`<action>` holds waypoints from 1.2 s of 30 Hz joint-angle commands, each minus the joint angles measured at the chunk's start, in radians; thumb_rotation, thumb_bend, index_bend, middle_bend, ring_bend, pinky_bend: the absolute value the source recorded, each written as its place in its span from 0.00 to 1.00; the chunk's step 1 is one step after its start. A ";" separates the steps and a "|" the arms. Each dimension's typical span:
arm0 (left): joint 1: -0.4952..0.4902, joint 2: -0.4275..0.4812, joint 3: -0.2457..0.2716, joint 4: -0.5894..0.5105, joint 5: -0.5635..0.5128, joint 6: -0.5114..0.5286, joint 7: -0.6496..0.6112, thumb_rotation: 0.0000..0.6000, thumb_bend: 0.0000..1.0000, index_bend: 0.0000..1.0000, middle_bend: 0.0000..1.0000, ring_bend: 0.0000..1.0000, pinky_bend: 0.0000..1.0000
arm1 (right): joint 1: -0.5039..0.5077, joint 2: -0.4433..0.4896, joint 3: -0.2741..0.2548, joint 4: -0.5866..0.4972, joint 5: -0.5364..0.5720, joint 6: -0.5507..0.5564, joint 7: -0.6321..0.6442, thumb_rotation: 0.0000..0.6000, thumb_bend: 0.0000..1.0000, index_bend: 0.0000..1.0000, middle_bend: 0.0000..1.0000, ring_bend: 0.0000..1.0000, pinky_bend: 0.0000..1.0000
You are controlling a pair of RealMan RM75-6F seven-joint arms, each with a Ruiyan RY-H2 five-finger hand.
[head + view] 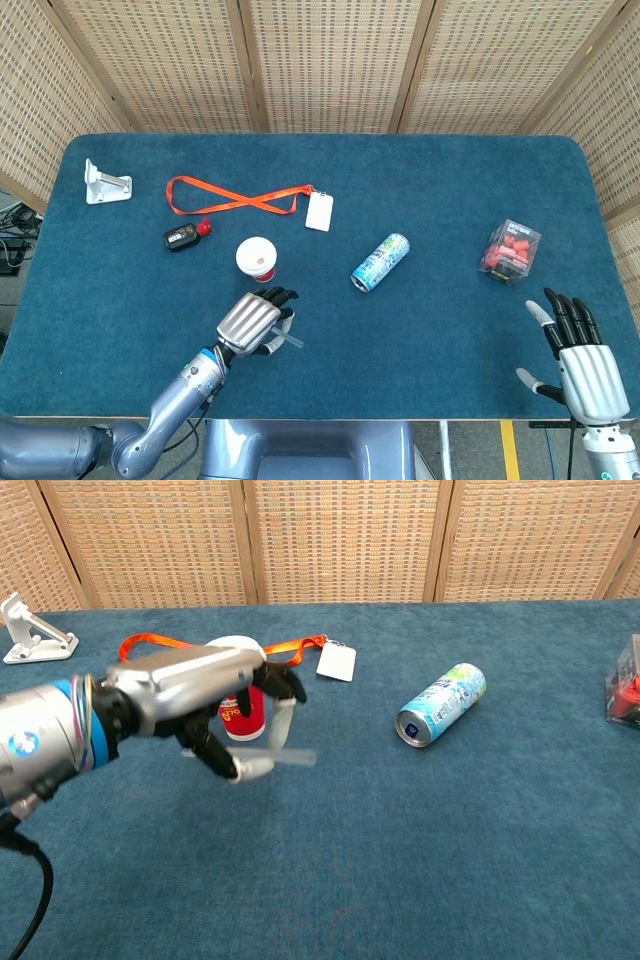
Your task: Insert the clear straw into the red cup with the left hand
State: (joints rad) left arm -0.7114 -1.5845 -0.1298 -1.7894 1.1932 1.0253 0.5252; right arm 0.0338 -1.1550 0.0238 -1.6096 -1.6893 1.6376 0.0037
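Observation:
The red cup point(257, 259) with a white lid stands upright left of the table's middle; in the chest view the red cup point(240, 716) is partly hidden behind my left hand. My left hand point(252, 322) point(200, 695) is raised off the cloth just in front of the cup and pinches the clear straw point(275, 758) point(285, 341), which lies roughly level and sticks out to the right. My right hand point(580, 352) hovers at the table's near right corner, fingers spread, holding nothing.
A drinks can point(381, 261) lies on its side right of the cup. An orange lanyard with a white card point(318, 211), a small black device point(181, 237) and a white bracket point(104, 183) lie at the back left. A clear box of red pieces point(510, 249) sits at the right.

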 commanded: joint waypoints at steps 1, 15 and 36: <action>-0.006 0.051 -0.053 -0.072 0.004 0.011 -0.068 1.00 0.36 0.60 0.23 0.22 0.34 | -0.001 0.002 0.001 0.000 0.003 0.001 0.005 1.00 0.02 0.17 0.00 0.00 0.00; 0.034 0.259 -0.238 -0.244 -0.056 0.017 -0.473 1.00 0.36 0.61 0.23 0.22 0.34 | 0.003 0.003 0.002 0.006 0.009 -0.012 0.018 1.00 0.02 0.17 0.00 0.00 0.00; 0.060 0.263 -0.284 -0.001 -0.028 -0.045 -0.986 1.00 0.36 0.61 0.23 0.22 0.34 | 0.022 -0.018 0.000 0.026 0.040 -0.069 0.008 1.00 0.02 0.17 0.00 0.00 0.00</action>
State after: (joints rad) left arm -0.6478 -1.3135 -0.4045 -1.8208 1.1610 0.9961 -0.4182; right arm 0.0555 -1.1722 0.0243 -1.5843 -1.6500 1.5688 0.0119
